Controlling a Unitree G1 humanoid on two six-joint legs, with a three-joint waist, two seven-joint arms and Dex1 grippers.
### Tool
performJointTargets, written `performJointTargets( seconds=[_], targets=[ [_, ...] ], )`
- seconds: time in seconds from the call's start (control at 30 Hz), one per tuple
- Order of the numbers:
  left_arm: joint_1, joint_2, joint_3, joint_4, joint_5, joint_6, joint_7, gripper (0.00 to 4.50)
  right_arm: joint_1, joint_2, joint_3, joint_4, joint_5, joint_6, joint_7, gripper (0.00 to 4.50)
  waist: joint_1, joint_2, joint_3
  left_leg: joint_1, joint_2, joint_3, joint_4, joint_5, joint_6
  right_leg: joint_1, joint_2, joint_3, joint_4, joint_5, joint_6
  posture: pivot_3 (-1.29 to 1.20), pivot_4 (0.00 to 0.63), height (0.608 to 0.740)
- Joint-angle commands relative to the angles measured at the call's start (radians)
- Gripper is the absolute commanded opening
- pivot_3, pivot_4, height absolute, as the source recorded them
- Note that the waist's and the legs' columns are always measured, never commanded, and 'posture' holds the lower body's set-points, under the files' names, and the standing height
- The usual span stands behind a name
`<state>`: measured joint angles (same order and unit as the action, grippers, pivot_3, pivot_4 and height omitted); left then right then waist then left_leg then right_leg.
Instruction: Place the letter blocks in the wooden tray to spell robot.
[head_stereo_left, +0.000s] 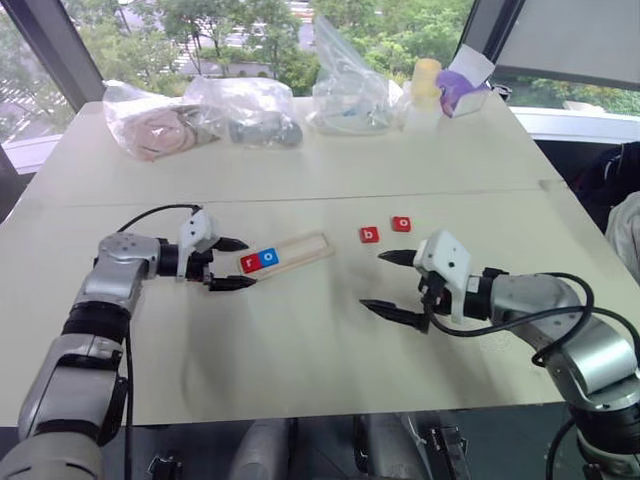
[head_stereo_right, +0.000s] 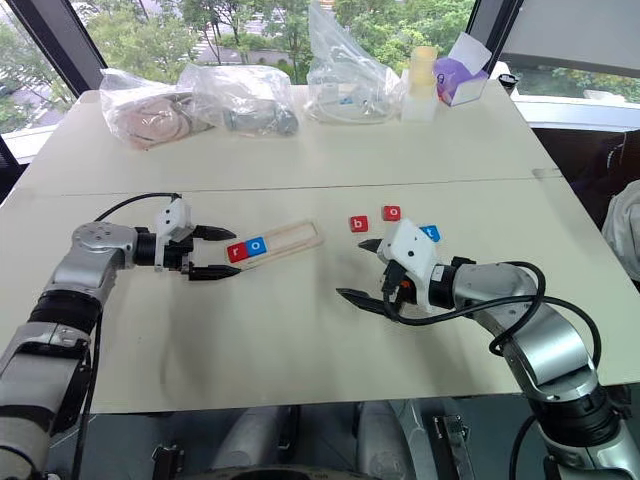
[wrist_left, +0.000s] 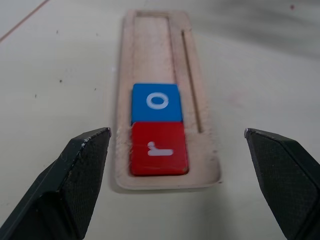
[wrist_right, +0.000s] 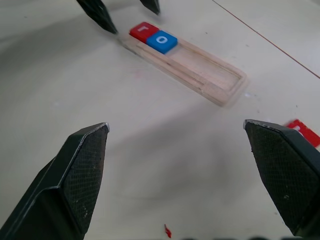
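The long pale-wood tray with rounded corners (head_stereo_left: 288, 253) lies on the cream bench (head_stereo_left: 300, 350). At its end nearest the left gripper (head_stereo_left: 232, 263), a red square tile with a white "r" (wrist_left: 158, 148) and a blue square tile with a white "o" (wrist_left: 156, 103) sit touching each other in the slot; the rest of the slot is bare.

Beyond the other end of the tray, a red tile with "b" (head_stereo_left: 369, 235) and a red tile with "o" (head_stereo_left: 401, 223) lie flat on the bench, near each other but apart. A blue tile (head_stereo_right: 429, 233) shows just behind the right gripper (head_stereo_left: 391, 284); I cannot read its letter.

The fingers of the left gripper stand wide apart at the "r" end of the tray and hold nothing. The fingers of the right gripper are also wide apart and empty, in front of the loose tiles.

The tiles look light, stiff and smooth, and very thin. I think they can slip easily on the bench. It seems best to pinch one across two opposite edges, with the fingers low and close to the bench.
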<state>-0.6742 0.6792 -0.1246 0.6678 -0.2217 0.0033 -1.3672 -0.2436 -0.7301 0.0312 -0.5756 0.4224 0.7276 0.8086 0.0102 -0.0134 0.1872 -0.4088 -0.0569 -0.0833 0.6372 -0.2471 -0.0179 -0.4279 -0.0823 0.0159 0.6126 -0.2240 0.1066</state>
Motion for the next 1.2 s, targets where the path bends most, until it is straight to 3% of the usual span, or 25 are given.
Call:
performJointTargets(
  seconds=[0.03,0.37,0.67,0.77,0.8,0.83,1.07,1.2],
  targets=[
    [-0.056,-0.029,-0.006,0.117,0.05,-0.092,-0.018,4.5,0.005,-0.007,-0.03,-0.055,0.023,0.017,-0.025,4.47,0.001,0.0,0.0,0.0,0.0,0.0,0.0,0.0,0.0,0.0,0.0,0.0,0.001,0.0,0.001,0.0,0.15,0.74],
    [-0.105,-0.076,-0.009,0.318,0.145,-0.226,0.028,4.5,0.011,-0.015,-0.031,-0.075,0.034,0.032,-0.052,4.47,0.002,0.0,0.0,0.0,0.0,-0.001,0.008,0.0,0.0,0.003,0.001,0.0,0.005,0.001,0.001,0.0,0.15,0.74],
    [-0.084,-0.095,-0.015,0.363,0.176,-0.267,0.075,4.5,0.007,-0.019,-0.02,-0.075,0.034,0.026,-0.061,4.47,0.002,0.001,-0.002,0.002,0.0,-0.001,0.011,0.0,0.0,0.005,0.001,0.0,0.008,0.001,0.001,0.0,0.15,0.74],
    [-0.073,-0.103,-0.011,0.357,0.17,-0.262,0.077,3.61,0.005,-0.02,-0.017,-0.074,0.033,0.024,-0.06,4.5,0.003,0.001,-0.002,0.002,0.0,-0.001,0.011,0.0,0.0,0.005,0.001,0.0,0.008,0.001,0.001,0.0,0.15,0.74],
    [-0.064,-0.106,-0.011,0.349,0.168,-0.26,0.075,3.22,0.003,-0.021,-0.016,-0.072,0.032,0.024,-0.059,4.5,0.003,0.001,-0.002,0.002,0.0,-0.001,0.011,0.0,0.0,0.005,0.001,0.0,0.008,0.001,0.001,0.0,0.15,0.74],
    [-0.052,-0.107,-0.011,0.337,0.165,-0.258,0.068,3.12,0.002,-0.021,-0.015,-0.071,0.032,0.023,-0.058,4.5,0.002,0.001,-0.002,0.003,0.0,-0.001,0.011,0.0,0.0,0.005,0.001,0.0,0.008,0.001,0.001,0.0,0.15,0.74],
    [0.054,-0.106,-0.015,0.149,0.131,-0.225,-0.021,3.12,-0.001,-0.025,-0.013,-0.064,0.029,0.018,-0.058,4.5,0.001,0.002,-0.003,0.003,0.0,0.0,0.011,0.0,0.0,0.005,0.001,0.0,0.007,0.001,0.001,0.0,0.15,0.74],
    [0.133,-0.117,-0.034,-0.071,0.085,-0.144,-0.057,3.12,0.001,-0.024,-0.011,-0.066,0.027,0.02,-0.063,4.5,0.002,0.002,-0.003,0.002,0.0,0.0,0.01,0.0,0.001,0.005,0.0,0.001,0.006,0.001,0.001,0.0,0.15,0.74]
  ],
)
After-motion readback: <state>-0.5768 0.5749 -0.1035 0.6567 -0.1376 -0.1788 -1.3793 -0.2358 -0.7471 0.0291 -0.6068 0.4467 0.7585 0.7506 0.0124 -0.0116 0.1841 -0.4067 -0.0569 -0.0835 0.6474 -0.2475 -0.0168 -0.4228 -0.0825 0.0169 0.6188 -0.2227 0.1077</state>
